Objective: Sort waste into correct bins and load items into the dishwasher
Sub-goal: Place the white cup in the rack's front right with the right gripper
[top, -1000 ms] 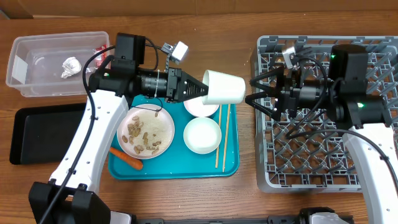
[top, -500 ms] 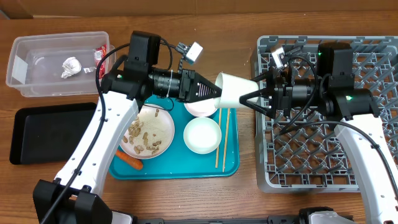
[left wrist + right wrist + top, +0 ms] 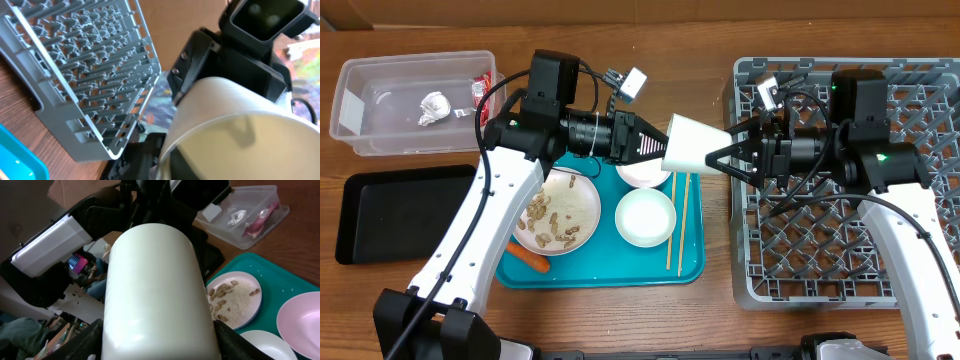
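Left gripper (image 3: 658,150) is opening at the rim of the cup (image 3: 688,142), which is held sideways in the air over the table's middle, above the far edge of the teal tray (image 3: 692,262). Right gripper (image 3: 715,153) has its jaws spread around the cup's base, gripping it. Rack (image 3: 920,280) sits at the right edge.

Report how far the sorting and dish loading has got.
Done: the tissue ball and red wrapper lie in the clear tub. In hand: the right gripper holds the white cup in mid-air by its base, with the left gripper opening at its rim. Left: peanut shells and rice on the plate, the carrot, two bowls and chopsticks; no dish shows in the rack.
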`<control>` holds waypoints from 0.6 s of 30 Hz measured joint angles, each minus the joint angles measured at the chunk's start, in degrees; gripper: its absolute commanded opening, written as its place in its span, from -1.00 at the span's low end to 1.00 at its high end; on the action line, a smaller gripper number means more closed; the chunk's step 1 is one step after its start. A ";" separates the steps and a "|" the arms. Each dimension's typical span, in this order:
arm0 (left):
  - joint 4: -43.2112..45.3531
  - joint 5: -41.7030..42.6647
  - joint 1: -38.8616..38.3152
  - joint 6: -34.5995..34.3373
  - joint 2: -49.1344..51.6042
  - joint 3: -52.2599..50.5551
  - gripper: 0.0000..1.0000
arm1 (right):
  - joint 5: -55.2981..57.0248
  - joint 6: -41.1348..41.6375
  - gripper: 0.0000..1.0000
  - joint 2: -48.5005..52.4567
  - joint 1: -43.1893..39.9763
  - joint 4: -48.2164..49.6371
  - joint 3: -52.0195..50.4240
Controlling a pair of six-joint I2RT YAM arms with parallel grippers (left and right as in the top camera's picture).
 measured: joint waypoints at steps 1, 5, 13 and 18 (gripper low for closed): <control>-0.26 -0.98 -0.09 0.04 0.00 0.00 -0.01 | 0.11 -0.02 0.02 0.00 0.00 -0.02 0.00; -3.63 -6.93 0.09 0.57 0.00 0.02 0.12 | 3.50 1.07 0.01 0.00 0.02 -0.94 0.00; -14.16 -27.32 7.28 3.65 -0.17 0.15 0.14 | 27.19 4.74 -0.30 0.00 -3.56 -14.08 1.92; -22.73 -41.42 11.63 5.62 -2.43 0.17 0.09 | 45.72 10.08 -0.31 -0.02 -16.72 -26.67 9.33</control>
